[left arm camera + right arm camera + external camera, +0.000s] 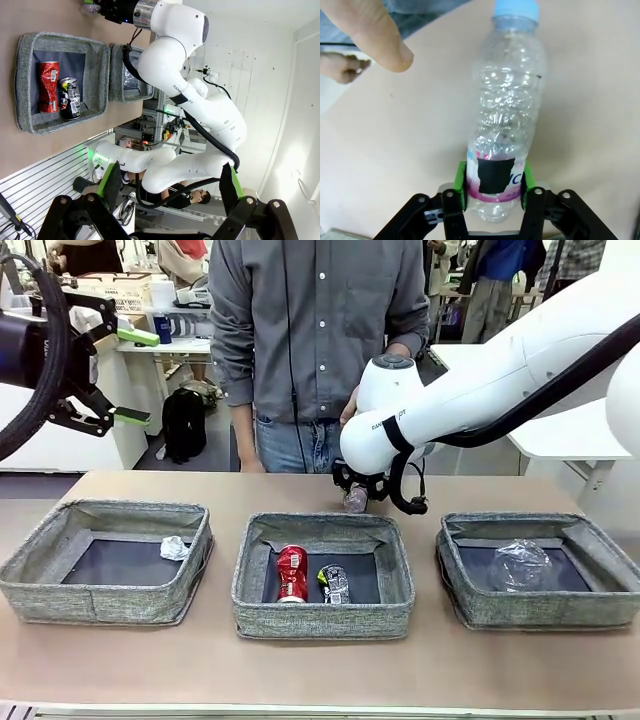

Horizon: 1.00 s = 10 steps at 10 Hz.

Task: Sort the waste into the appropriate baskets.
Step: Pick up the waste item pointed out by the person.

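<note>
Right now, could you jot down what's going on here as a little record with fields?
Left gripper: open, raised above the table's left side, holding nothing
Right gripper: shut on the bottle
Left basket: paper ball
Middle basket: red can, dark can
Right basket: plastic cup
Person's hand: near the bottle, not touching it

Clear glossy plastic bottle (507,115), rough woven cloth baskets (322,612), seemingly matt tabletop (320,665), dented metal cans (291,573).
</note>
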Tool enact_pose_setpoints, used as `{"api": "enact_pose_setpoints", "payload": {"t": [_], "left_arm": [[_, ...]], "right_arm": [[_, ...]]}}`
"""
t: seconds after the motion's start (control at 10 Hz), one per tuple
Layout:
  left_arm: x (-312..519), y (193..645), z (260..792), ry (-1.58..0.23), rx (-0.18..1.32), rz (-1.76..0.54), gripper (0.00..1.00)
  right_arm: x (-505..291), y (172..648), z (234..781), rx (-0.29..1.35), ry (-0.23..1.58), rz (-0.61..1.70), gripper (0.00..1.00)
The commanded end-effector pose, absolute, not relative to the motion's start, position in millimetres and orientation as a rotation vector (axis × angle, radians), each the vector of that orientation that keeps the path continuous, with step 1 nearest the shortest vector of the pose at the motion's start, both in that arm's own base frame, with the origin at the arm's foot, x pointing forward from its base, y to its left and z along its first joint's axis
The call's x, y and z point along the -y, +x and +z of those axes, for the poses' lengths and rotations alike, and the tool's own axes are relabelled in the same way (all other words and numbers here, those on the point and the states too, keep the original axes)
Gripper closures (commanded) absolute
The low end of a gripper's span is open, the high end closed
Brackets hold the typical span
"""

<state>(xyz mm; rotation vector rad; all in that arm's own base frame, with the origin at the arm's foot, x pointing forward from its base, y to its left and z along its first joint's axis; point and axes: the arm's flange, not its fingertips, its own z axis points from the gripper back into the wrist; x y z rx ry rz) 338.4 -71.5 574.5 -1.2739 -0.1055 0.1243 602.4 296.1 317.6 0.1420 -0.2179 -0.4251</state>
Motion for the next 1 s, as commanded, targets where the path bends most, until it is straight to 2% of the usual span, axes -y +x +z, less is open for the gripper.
{"api": "enact_pose_setpoints", "payload": {"t": [0.0,0.1,0.6,0.9], "left_arm": [[70,337,576,-1.264,0.096,0.123,0.00],[70,337,576,-1.264,0.096,0.123,0.00],[70,337,576,-1.264,0.096,0.123,0.00],[70,337,576,-1.264,0.096,0.123,0.00]], "right_arm": [[-294,603,319,0.214,0.137,-0.423,0.95],[-291,603,320,0.216,0.143,-0.442,1.00],[-265,593,334,0.219,0.160,-0.512,1.00],[-228,551,380,0.151,0.235,-0.516,1.00]]}}
